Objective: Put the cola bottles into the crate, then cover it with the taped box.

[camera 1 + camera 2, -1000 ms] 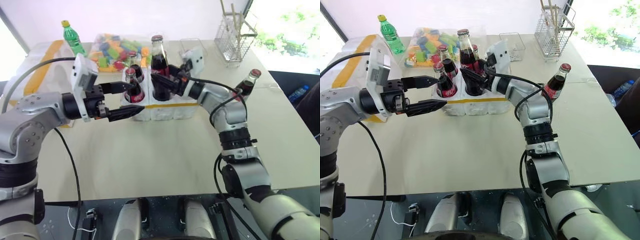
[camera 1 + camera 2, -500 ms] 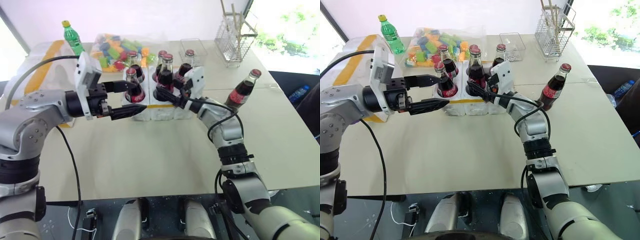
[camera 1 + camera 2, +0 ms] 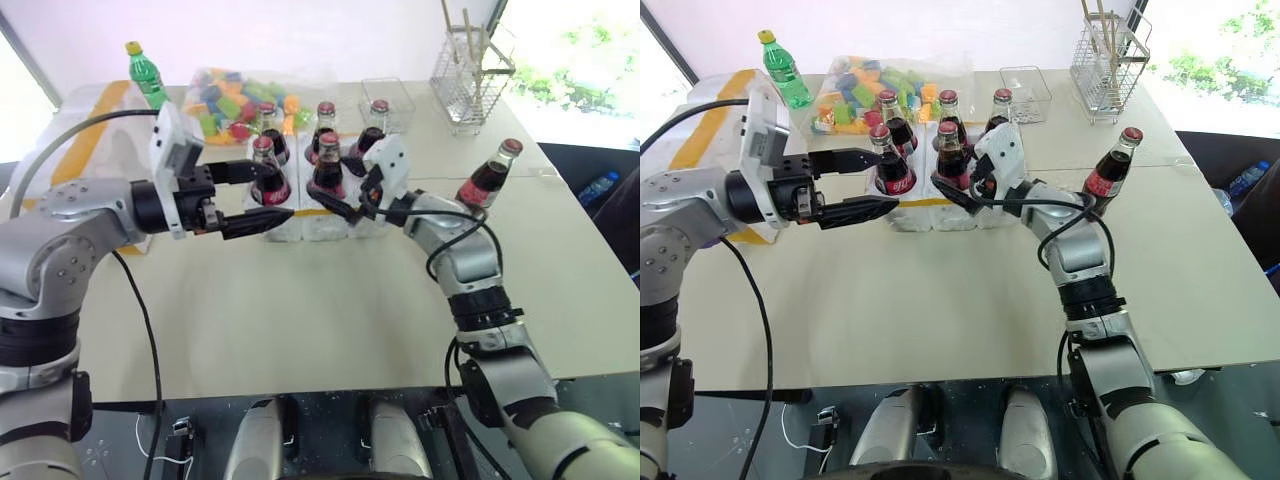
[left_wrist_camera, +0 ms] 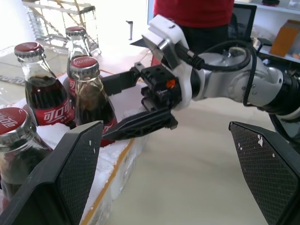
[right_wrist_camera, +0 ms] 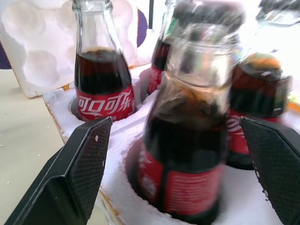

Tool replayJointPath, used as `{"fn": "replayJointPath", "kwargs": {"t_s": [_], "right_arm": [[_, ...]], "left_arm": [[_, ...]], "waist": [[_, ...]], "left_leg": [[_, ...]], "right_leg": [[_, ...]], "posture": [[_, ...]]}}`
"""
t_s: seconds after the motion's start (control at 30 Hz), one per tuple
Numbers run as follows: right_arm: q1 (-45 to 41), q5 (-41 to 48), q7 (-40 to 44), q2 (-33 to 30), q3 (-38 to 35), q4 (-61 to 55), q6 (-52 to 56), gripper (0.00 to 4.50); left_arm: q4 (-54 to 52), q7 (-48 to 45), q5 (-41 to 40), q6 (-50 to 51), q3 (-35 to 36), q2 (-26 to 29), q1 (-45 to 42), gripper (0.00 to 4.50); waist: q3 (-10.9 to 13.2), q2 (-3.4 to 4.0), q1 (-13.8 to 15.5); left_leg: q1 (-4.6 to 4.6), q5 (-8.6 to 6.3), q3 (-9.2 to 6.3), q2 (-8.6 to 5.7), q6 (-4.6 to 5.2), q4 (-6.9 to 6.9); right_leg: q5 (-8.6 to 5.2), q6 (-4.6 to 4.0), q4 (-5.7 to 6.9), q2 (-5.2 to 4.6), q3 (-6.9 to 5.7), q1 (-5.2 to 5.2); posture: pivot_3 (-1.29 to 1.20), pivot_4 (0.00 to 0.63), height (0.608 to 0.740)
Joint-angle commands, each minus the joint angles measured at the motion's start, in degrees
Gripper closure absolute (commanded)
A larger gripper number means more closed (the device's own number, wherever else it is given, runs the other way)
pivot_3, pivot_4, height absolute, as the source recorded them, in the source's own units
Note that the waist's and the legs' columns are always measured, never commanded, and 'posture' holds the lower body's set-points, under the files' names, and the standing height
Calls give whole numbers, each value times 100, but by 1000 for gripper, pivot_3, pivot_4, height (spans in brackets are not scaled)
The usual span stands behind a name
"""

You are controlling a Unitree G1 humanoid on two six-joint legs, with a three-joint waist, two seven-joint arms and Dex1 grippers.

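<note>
My right gripper [image 3: 952, 192] stands with its fingers apart either side of a cola bottle [image 3: 948, 152] seated in the crate [image 3: 940, 212], not gripping it. My left gripper [image 3: 858, 183] is spread wide, flanking the front-left bottle and the crate's corner. Count: five bottles in wells, a sixth bottle [image 3: 1108, 167] standing on the table [image 3: 940, 300] well to the right. I judge the glass heavy, rigid, slick and breakable; grip at the labelled body. The taped box [image 3: 75, 135] sits behind my left arm.
</note>
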Motion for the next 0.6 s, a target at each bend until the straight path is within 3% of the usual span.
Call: {"fn": "replayJointPath", "kwargs": {"t_s": [0.03,0.23,0.43,0.6], "right_arm": [[54,465,53,-515,-590,-1025,536,64],[1197,949,-302,-1523,-1543,-2640,1791,64],[2951,1170,-1381,-1300,-2812,-3940,2500,64],[3393,996,-2079,-989,-3286,-3707,2238,64]], "left_arm": [[-104,-47,-31,-61,2,-23,-58,0],[27,-159,-3,-76,-90,-131,-139,0],[219,-274,131,-201,-386,-394,-302,0],[297,-407,145,-196,-543,-556,-511,0]], "waist": [[0,0,14],[-1,-2,59],[-1,-2,138],[-1,-2,141]], "left_leg": [[0,0,0,0,0,0],[-1,-2,-1,-1,3,2],[-1,-3,0,-1,4,3],[-1,-12,-1,0,19,8]], "right_leg": [[0,0,0,-1,0,0],[0,1,-12,-4,-2,2],[0,0,-11,-2,-1,1],[0,0,-13,-4,0,3]], "posture": [[0,150,736],[0,150,736],[0,150,736],[0,150,736]]}}
